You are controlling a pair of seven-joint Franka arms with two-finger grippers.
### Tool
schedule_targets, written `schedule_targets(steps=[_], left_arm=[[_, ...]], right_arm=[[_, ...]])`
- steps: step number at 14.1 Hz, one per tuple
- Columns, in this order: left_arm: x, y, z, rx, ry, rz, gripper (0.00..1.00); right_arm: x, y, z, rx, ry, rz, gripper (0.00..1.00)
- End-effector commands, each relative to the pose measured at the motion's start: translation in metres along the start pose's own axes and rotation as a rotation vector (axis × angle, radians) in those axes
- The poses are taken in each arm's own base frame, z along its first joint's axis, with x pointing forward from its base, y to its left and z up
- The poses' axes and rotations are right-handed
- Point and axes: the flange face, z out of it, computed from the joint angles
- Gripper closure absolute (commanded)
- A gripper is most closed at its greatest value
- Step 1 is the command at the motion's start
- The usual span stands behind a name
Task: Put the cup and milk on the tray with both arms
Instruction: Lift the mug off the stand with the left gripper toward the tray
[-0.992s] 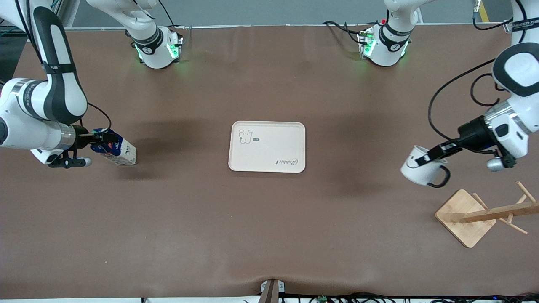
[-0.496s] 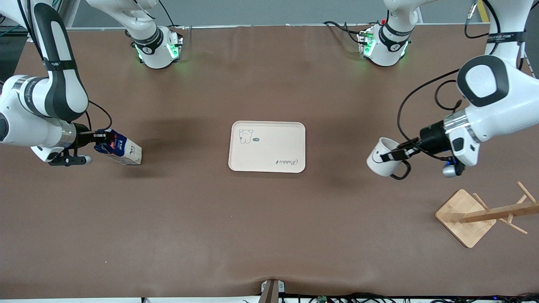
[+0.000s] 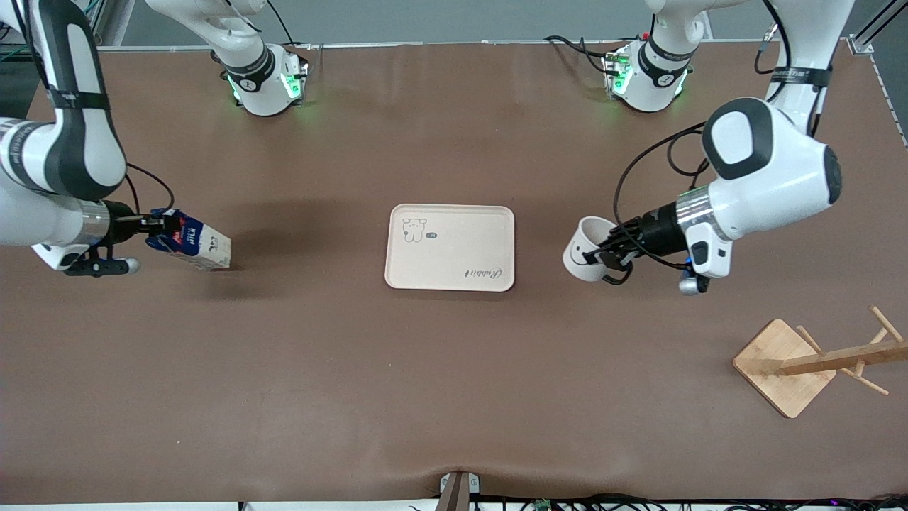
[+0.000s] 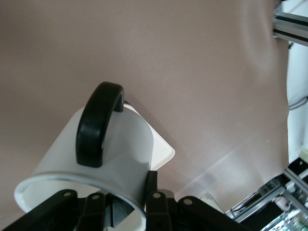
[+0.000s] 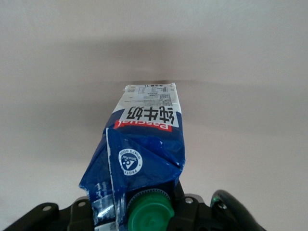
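The cream tray (image 3: 450, 248) lies flat at the table's middle. My left gripper (image 3: 604, 255) is shut on the rim of the white cup (image 3: 584, 250), one finger inside and one outside. It holds the cup tilted over the table just beside the tray's edge toward the left arm's end. In the left wrist view the cup (image 4: 101, 163) shows its black handle (image 4: 96, 124) and a tray corner (image 4: 162, 155) under it. My right gripper (image 3: 157, 226) is shut on the top of the milk (image 3: 193, 243), tilted over the table toward the right arm's end. The right wrist view shows the milk (image 5: 147, 139) and its green cap (image 5: 150, 212).
A wooden mug rack with a square base (image 3: 784, 365) and pegs stands near the table's corner at the left arm's end, nearer the front camera. Both arm bases (image 3: 266, 78) stand along the table's back edge.
My left gripper has carried the cup from near the rack toward the tray, now just beside its edge. My right gripper with the milk has barely shifted.
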Motion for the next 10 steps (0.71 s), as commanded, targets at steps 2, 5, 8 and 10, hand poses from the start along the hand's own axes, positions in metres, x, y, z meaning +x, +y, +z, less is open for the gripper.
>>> schedule_targets(steps=[2,5,8,10], left_arm=[[-0.032,0.011,0.056,0.032,-0.011,-0.109,1.0],[-0.045,0.01,0.093,0.054,-0.022,-0.199,1.0],[-0.053,0.008,0.112,0.073,-0.029,-0.299,1.0],[-0.063,0.005,0.141,0.112,-0.048,-0.355,1.0]], right_arm=[[-0.003,0.007,-0.05,-0.033,0.027,0.009,1.0],[0.002,0.008,-0.078,-0.055,0.014,0.01,1.0],[0.003,-0.003,-0.108,-0.058,0.047,-0.001,1.0],[0.004,-0.01,-0.116,-0.054,0.04,-0.009,1.0]])
